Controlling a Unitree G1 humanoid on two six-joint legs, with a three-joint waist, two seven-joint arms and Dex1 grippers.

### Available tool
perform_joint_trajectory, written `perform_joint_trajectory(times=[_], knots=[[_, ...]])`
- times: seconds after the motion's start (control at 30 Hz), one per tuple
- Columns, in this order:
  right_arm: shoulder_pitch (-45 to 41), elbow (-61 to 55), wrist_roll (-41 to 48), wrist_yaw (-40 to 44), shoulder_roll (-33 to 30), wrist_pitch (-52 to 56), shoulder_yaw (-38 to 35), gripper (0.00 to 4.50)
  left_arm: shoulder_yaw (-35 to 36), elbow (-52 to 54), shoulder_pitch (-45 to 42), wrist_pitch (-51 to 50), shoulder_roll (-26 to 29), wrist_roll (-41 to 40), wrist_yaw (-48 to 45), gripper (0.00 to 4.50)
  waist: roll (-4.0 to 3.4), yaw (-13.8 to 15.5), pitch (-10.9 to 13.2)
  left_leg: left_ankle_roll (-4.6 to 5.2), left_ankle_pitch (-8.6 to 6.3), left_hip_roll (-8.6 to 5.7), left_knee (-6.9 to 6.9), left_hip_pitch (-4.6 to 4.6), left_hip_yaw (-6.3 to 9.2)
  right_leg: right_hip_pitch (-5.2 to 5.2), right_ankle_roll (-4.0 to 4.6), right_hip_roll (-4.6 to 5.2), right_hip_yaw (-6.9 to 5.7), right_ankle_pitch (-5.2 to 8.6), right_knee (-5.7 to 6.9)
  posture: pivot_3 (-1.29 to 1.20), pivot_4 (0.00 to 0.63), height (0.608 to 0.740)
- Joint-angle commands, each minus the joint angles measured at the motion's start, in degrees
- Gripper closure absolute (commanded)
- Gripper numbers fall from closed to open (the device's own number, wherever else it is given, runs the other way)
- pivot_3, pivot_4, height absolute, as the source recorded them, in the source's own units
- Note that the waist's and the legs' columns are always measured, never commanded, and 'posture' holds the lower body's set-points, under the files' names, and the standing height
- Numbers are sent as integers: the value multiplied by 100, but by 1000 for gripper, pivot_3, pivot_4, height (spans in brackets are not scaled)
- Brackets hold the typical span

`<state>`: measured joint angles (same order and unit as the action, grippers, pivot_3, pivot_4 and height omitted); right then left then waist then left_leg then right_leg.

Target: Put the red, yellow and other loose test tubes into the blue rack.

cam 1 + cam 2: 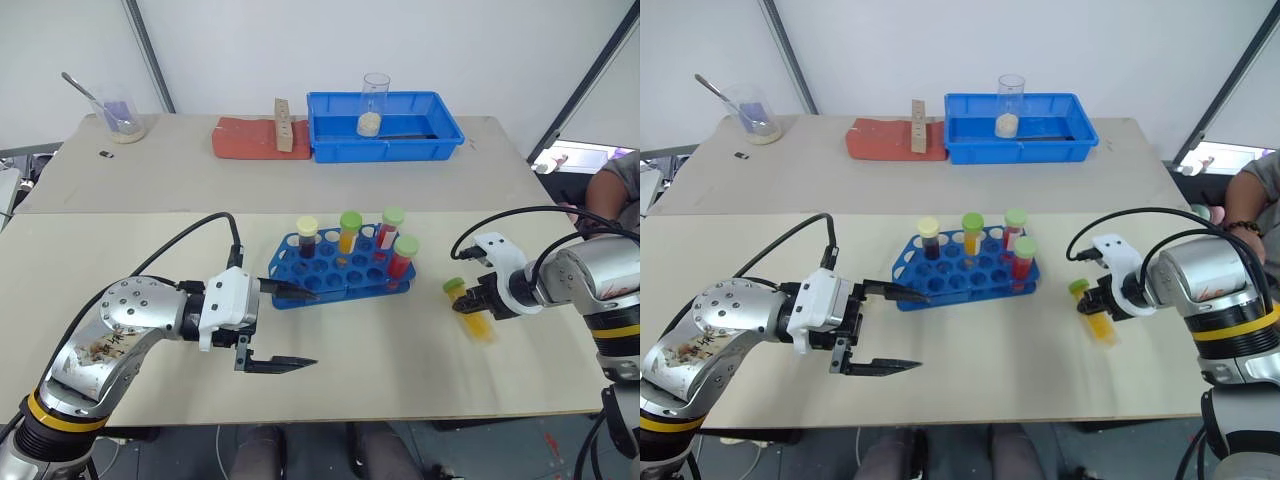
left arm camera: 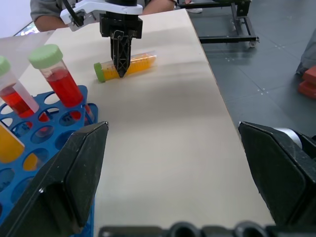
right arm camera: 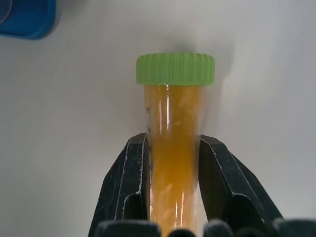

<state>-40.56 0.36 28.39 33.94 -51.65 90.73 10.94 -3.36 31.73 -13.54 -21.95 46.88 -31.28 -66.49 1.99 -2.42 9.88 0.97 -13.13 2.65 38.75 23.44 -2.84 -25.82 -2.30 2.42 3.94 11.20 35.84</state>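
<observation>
Lying on the pale table [image 1: 150, 240], right of the blue rack [image 1: 340, 272], an orange tube [image 3: 174, 148] is pinched by the right gripper [image 3: 173, 197]. Left gripper [image 1: 290, 325] spread wide beside the rack; white wall [image 1: 300, 40] behind.

You face a pale tabletop [image 1: 150, 380], a second beige table [image 1: 180, 160] behind it, white wall panels [image 1: 300, 40], dark grey floor [image 2: 276, 64].

Green-capped orange tube [image 3: 174, 143], blue rack [image 1: 335, 275], beige table [image 1: 150, 250]
</observation>
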Motion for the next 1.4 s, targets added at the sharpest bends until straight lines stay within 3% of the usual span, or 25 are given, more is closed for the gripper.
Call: perform_joint_trajectory(times=[0.03, 0.23, 0.4, 0.5, 0.63, 0.87, 1.1, 1.4], knots=[[101, -376, 86, 43, -198, 162, -290, 3513, 33, 55, 0, 46, -42, -34, 49, 0, 0, 1, 0, 0, 0, 0, 0, 1, 0, 0, 0, 0, 0, 0, 0, 0, 150, 740], [1150, -2108, 700, 671, -943, -262, -1000, 3513, 345, -178, 26, -171, 78, -265, 22, 0, 0, 58, 0, 0, 0, 1, -1, 6, 1, -7, -2, 0, -1, 1, 0, 0, 150, 740], [2048, -3721, 1424, 745, -129, -666, -2258, 3513, 764, -647, 80, 104, 132, -256, -173, 0, 1, 8, -1, 0, 0, 12, 2, 6, -1, -14, -3, -13, 0, 0, 7, 0, 150, 740], [2240, -4019, 1643, 487, 1103, -1746, -2656, 3513, 905, -914, -35, 188, 128, -298, -264, 0, 11, 2, -2, -2, 1, 12, 9, 0, 1, -13, -2, -16, 0, -4, 17, 0, 150, 740], [2188, -4073, 1238, -17, 2264, -3100, -2366, 3514, 937, -1049, -143, 267, 77, -288, -283, 0, 12, -5, -2, -6, 4, 12, 16, -1, 2, -14, 2, -20, 7, -15, 17, 0, 150, 740], [2239, -3496, 6, -827, 3542, -5088, -1322, 3514, 861, -1104, -393, 240, 68, -284, -283, 0, 15, 0, -4, -8, 6, 13, 8, 8, 0, -24, 9, -21, 5, -13, 18, 0, 150, 740], [2591, -2750, -933, -1001, 3987, -6607, -646, 3514, 809, -1109, -576, 93, 70, -381, -342, 0, 15, 0, -4, -8, 5, 12, 8, 15, -2, -26, 11, -20, 6, -13, 16, 0, 150, 740], [2651, -2018, -1495, -1170, 4299, -7764, -468, 3514, 795, -986, -581, -60, 38, -413, -234, 0, 15, -11, -4, -15, 11, 14, 9, 2, -1, -25, 14, -22, 6, -15, 31, 0, 150, 740]])
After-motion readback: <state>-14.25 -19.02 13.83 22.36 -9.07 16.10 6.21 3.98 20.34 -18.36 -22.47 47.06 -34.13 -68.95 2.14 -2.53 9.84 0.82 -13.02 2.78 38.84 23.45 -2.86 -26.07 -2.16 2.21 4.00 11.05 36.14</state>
